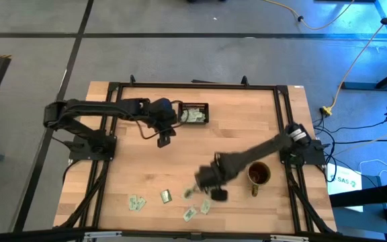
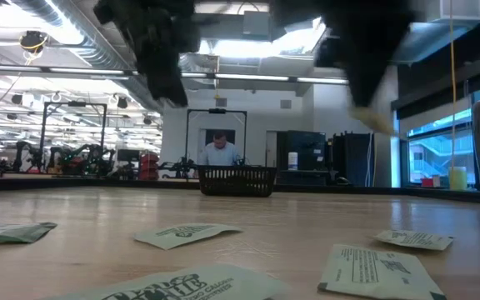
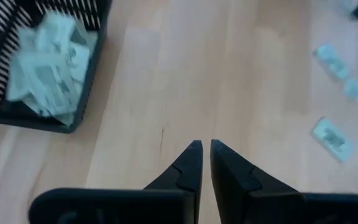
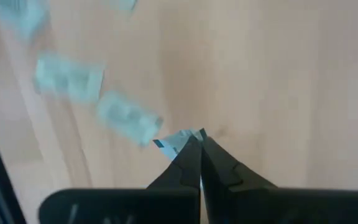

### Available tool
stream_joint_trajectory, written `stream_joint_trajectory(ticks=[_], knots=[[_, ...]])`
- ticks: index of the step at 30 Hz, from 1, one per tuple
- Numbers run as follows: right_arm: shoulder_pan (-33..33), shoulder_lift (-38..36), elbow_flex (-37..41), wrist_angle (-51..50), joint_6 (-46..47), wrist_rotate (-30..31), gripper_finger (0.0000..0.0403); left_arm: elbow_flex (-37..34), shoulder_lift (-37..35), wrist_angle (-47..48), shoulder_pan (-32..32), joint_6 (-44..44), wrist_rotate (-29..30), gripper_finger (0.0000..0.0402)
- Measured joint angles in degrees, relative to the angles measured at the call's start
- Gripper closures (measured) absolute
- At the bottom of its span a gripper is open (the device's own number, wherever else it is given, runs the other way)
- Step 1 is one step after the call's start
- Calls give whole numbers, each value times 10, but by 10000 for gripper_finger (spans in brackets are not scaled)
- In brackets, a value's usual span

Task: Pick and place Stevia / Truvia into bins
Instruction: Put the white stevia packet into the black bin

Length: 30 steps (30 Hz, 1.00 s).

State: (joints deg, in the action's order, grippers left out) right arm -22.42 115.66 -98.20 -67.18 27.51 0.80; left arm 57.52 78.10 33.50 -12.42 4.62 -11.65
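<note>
Across the wooden tabletop (image 1: 140, 168), the right gripper (image 4: 199, 138), clenched on a packet (image 4: 174, 140), sits well apart from the tray (image 1: 194, 114), beside which the left gripper (image 3: 204, 149) hangs nearly closed, empty.

Black bin (image 1: 195, 113) holds packets (image 1: 192, 116); mug (image 1: 259, 174) right.

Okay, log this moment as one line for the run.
right gripper: shut on packet, above table | left gripper: nothing held, beside bin | bin: packets inside | loose packets: near edge
</note>
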Motion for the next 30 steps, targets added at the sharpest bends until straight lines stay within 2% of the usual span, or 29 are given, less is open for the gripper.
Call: stream_joint_trajectory(ticks=[5,12,19,26,30], knots=[[71,-3,-75,-12,-17,6,403,0,-74,2,1,16,0,377],[158,-4,-136,1,-124,121,403,0,-148,16,22,34,0,379],[252,1,-136,84,-217,123,403,0,-186,46,51,73,1,379],[325,19,-133,125,-261,124,403,0,-193,64,89,111,2,380],[349,43,-116,139,-263,122,403,0,-189,68,109,123,38,380]])
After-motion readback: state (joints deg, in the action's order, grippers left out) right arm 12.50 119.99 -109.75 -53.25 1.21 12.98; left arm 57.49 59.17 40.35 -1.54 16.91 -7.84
